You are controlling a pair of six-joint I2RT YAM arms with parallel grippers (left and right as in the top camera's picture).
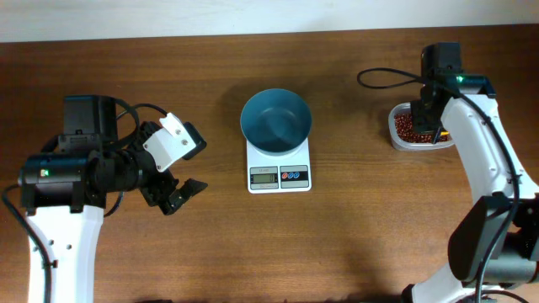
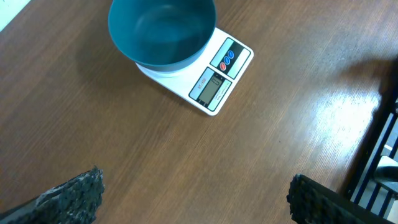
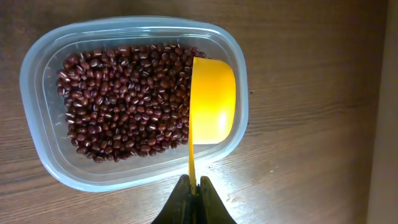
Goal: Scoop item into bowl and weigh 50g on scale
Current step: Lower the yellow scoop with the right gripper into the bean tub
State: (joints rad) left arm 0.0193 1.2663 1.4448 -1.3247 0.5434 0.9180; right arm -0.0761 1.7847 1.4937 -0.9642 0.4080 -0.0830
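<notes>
The beans (image 3: 121,99) lie as a dark red-brown heap in a clear plastic tub (image 3: 37,68) at the table's right side (image 1: 402,126). My right gripper (image 3: 194,186) is shut on the thin handle of a yellow scoop (image 3: 212,99). The scoop's cup stands on its side at the tub's right end, its rim against the beans and its inside hidden. The teal bowl (image 1: 275,120) sits empty on the white scale (image 1: 279,175) at mid-table, and both bowl (image 2: 161,31) and scale (image 2: 214,87) show in the left wrist view. My left gripper (image 1: 187,166) hangs open left of the scale, nothing between its fingers (image 2: 74,196).
Bare wooden tabletop (image 1: 354,236) lies between the scale and the tub. The right arm (image 1: 488,151) reaches in from the front right corner. A dark frame (image 2: 382,143) stands at the right edge of the left wrist view.
</notes>
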